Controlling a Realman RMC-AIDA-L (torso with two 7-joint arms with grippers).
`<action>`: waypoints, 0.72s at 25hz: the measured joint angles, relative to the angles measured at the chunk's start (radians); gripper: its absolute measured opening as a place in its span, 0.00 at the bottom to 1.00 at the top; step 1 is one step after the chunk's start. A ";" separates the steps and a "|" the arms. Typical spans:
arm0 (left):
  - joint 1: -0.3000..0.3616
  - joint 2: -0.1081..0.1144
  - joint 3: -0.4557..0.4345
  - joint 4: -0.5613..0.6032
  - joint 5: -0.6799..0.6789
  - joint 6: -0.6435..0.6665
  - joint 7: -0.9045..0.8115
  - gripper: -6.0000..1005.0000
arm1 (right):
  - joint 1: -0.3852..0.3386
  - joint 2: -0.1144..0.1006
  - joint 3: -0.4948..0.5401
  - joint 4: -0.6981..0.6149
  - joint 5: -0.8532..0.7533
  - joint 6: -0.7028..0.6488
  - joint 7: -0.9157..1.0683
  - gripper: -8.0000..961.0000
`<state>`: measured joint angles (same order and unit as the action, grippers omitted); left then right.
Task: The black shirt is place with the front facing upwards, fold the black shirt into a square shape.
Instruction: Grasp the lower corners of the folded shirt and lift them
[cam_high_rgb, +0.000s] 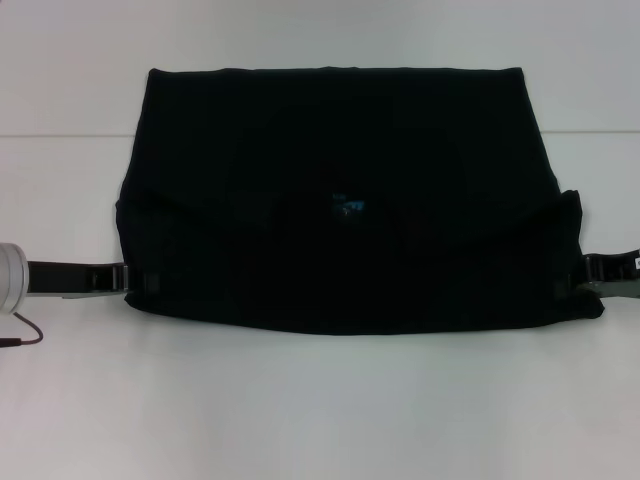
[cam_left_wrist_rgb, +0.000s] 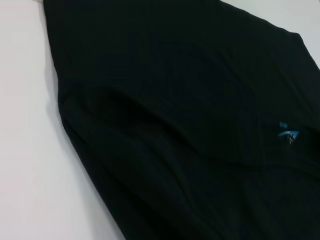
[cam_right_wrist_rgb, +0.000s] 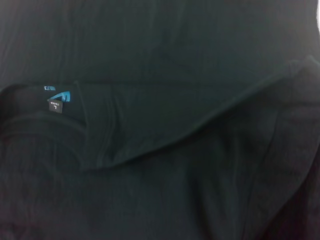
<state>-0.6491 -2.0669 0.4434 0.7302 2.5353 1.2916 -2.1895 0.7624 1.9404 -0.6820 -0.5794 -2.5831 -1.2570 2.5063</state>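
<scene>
White worktop (cam_high_rgb: 320, 400) carries the black shirt (cam_high_rgb: 340, 200), folded into a wide block across its middle, blue neck label (cam_high_rgb: 348, 205) showing. The left gripper (cam_high_rgb: 128, 279) and right gripper (cam_high_rgb: 585, 275) sit at the shirt's near corners; whether either pincer grips cloth, I cannot tell.

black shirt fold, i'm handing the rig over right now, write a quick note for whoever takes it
Left gripper: low at the shirt's near left edge, reaching in from the side.
Right gripper: low at the shirt's near right edge.
Shirt: on the white table, folded once into a wide band, blue label showing near the middle along a folded edge.
Done: one lengthwise fold, it appears.
Left: it is wider than deep, so the sides probably need folding inward to make a square.
</scene>
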 joint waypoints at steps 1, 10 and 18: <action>0.000 0.000 0.000 0.000 0.000 0.001 0.000 0.04 | 0.000 -0.001 0.000 0.000 0.000 -0.001 0.000 0.17; 0.008 0.006 -0.005 0.028 0.003 0.173 0.040 0.05 | -0.031 -0.022 0.004 -0.045 0.003 -0.122 -0.029 0.07; 0.059 0.016 -0.022 0.091 0.078 0.480 0.065 0.05 | -0.119 -0.047 0.005 -0.094 -0.001 -0.365 -0.113 0.07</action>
<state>-0.5900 -2.0514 0.4211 0.8209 2.6131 1.7711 -2.1242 0.6432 1.8933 -0.6770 -0.6738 -2.5840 -1.6224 2.3930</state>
